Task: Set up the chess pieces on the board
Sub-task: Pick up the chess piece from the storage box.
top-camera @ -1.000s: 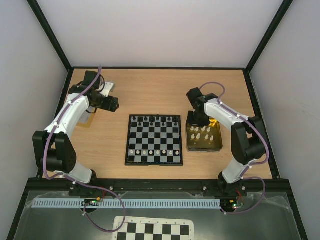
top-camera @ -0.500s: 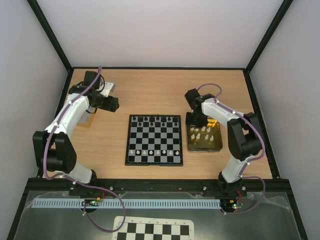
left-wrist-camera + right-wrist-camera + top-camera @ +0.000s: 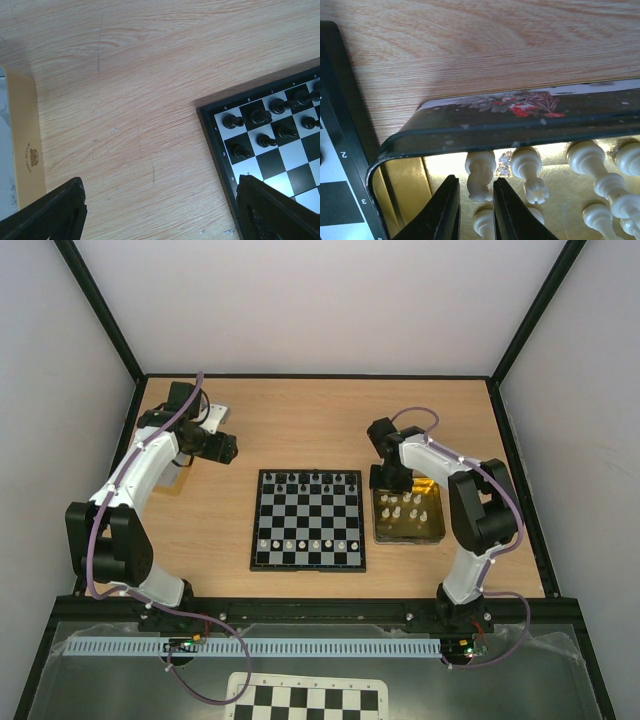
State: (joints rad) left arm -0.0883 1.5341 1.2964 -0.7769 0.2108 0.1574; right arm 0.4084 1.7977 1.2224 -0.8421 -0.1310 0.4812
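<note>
Right elbow swung inward; right gripper, narrow, flanks cream chessman in gold tin tray, clamp unconfirmed; left gripper wide, empty. Step: pick. Next: lift over rim to board.

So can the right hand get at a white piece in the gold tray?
Probably yes. The right hand reaches into the gold tray, its fingers either side of one white piece, with nothing between. Whether it grips yet is unclear.
</note>
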